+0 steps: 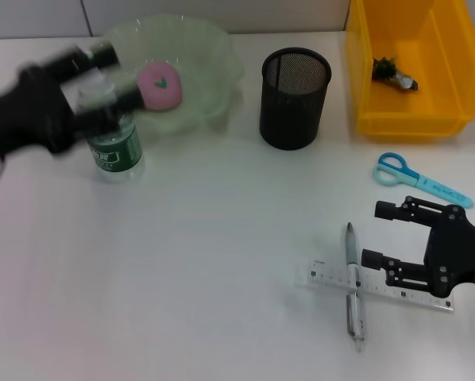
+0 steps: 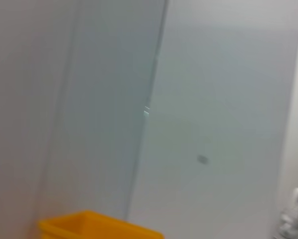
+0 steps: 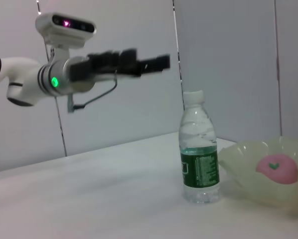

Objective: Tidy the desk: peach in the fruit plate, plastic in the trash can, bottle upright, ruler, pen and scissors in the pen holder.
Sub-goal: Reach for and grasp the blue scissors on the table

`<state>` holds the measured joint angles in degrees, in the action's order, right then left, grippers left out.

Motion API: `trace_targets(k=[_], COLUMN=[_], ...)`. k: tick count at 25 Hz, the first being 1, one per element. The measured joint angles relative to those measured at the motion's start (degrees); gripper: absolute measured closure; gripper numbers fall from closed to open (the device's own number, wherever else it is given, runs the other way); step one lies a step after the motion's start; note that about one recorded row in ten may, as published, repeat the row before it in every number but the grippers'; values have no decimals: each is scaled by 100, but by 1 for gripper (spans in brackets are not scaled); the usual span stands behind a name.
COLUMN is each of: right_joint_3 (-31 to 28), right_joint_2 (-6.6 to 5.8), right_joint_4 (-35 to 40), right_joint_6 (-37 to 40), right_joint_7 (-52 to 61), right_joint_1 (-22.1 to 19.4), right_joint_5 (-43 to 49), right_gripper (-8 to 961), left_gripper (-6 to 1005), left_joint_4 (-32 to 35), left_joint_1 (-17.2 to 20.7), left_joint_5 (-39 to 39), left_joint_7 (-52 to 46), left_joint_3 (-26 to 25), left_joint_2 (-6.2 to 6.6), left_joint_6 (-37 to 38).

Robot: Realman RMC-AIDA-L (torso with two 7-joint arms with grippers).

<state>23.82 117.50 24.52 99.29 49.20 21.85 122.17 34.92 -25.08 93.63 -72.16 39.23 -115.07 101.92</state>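
Observation:
A clear bottle with a green label stands upright left of the fruit plate; the right wrist view shows the bottle too. The pink peach lies in the plate. My left gripper is open and blurred, held above the bottle and apart from it. The ruler lies flat with the pen crossing it. My right gripper is open just right of the pen, its lower finger over the ruler. Blue scissors lie behind it. Crumpled plastic sits in the yellow trash can.
The black mesh pen holder stands between the plate and the trash can. The left wrist view shows only a grey wall and a corner of the yellow trash can.

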Motion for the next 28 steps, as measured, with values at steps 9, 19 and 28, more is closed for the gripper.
trace_targets(k=[9,19,28], right_joint_3=[40,13,9], right_joint_2=[0,0,-24], right_joint_4=[-28,-36,-35], right_joint_6=[42,166,179], right_joint_7=[74,236,246], right_joint_1=[71,130,136], right_joint_5=[0,0,0], right_gripper=[211,211,211], left_gripper=[211,213,213], left_joint_4=[-406,-1716,-2291], left_joint_1=[404,379,364], left_joint_5=[73,670,752], left_joint_7=[818,2111,2927], left_joint_3=[548,576,706], left_joint_2=[-229,-327,-348], left_joint_6=[140,-424,-963])
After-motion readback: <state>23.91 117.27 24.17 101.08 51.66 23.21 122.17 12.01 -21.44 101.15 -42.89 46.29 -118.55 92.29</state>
